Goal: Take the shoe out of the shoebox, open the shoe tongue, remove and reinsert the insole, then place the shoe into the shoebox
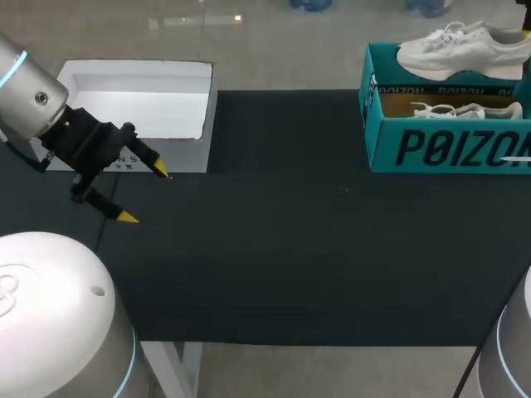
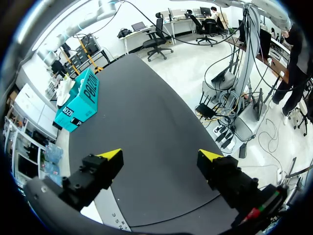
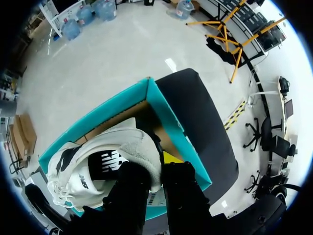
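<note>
Right claw (image 3: 154,165) is closed on the heel of the white shoe (image 3: 105,156). Its two black fingers stand on both sides of the heel's rim and press it between them, and one yellow tip shows just behind the heel. The shoe hangs over the open teal shoebox (image 3: 183,139), and the brown cardboard bottom is visible below it.

From the head view the shoe (image 1: 460,48) lies level above the far part of the shoebox (image 1: 448,149). Its toe points toward the left and its heel is at the view's right edge, where the claw hardly shows. I cannot tell whether the sole touches the far wall of the box. A second white shoe (image 1: 469,109) lies inside the shoebox with its laces visible. The shoebox stands on the far right part of the black table (image 1: 290,249).

Left claw (image 1: 143,193) is wide open and holds nothing. It hovers over the table's left side, just in front of a white box (image 1: 124,104) that is open upward. In the left wrist view the two yellow tips of this claw (image 2: 160,156) stand well apart over the dark table (image 2: 146,98), and the teal shoebox (image 2: 80,100) is far ahead of it.
</note>
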Controlling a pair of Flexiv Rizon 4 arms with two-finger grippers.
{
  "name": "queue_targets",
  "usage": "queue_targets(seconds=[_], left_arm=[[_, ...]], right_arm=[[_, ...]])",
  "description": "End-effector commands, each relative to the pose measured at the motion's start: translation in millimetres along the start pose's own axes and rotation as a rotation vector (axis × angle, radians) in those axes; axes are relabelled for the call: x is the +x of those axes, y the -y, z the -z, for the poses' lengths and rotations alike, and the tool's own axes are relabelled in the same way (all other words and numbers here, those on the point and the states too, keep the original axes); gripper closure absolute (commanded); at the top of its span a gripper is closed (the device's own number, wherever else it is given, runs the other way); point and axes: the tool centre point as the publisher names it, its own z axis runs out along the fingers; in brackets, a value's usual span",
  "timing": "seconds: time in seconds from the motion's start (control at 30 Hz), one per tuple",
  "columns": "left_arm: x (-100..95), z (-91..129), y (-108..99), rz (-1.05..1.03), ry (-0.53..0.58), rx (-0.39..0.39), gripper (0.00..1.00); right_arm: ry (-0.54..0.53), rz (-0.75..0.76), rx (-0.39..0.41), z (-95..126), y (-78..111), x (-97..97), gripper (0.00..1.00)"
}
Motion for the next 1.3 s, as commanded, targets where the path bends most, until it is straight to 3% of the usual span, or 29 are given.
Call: queue_targets(seconds=[0.03, 1.1, 1.3], left_arm=[[-0.6, 0, 0, 0.000, -0.003, -0.003, 0.00], [-0.6, 0, 0, 0.000, -0.003, -0.003, 0.00], [-0.6, 0, 0, 0.000, -0.003, -0.003, 0.00]], right_arm=[[-0.002, 0.000, -0.004, 2, 0.0, 0.0, 1.00], [-0.003, 0.017, -0.002, 2, 0.4, 4.4, 1.00], [0.015, -0.042, 0.001, -2, -0.6, 17.2, 1.00]])
